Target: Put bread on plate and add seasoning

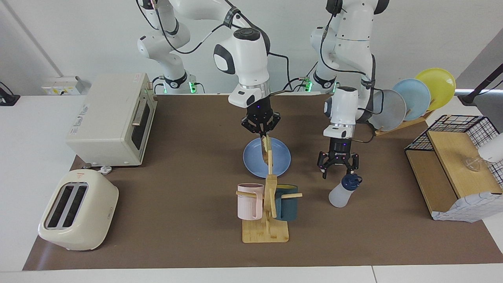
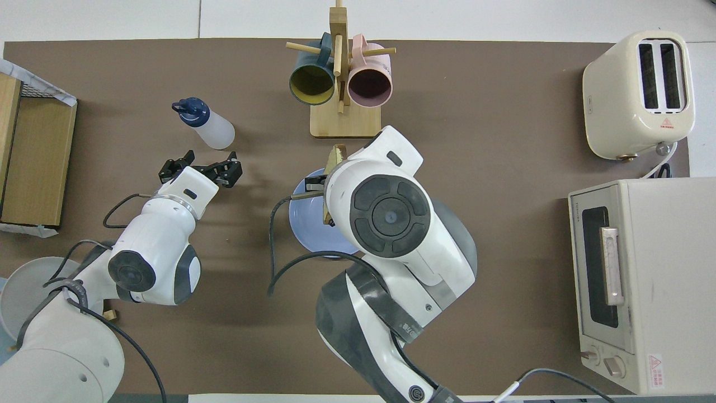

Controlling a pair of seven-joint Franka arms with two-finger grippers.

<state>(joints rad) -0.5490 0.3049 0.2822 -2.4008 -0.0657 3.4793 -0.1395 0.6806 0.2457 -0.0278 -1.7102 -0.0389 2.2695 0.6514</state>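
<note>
The bread point(image 1: 266, 152) hangs on edge from my right gripper point(image 1: 262, 136), which is shut on its top edge, directly over the blue plate point(image 1: 253, 161). In the overhead view the right arm covers most of the plate point(image 2: 309, 224), and only a strip of the bread point(image 2: 336, 159) shows. The seasoning point(image 1: 343, 192), a white bottle with a navy cap, stands toward the left arm's end of the table. My left gripper point(image 1: 339, 171) hangs open just above the table beside the bottle, not touching it. From overhead, a gap separates the left gripper point(image 2: 200, 168) from the seasoning point(image 2: 206, 124).
A wooden mug rack point(image 1: 266, 220) with a pink and a dark mug stands just farther from the robots than the plate. A toaster point(image 1: 78, 208) and a toaster oven point(image 1: 114, 118) sit at the right arm's end. A plate rack point(image 1: 408, 102) and a wire basket point(image 1: 456, 165) are at the left arm's end.
</note>
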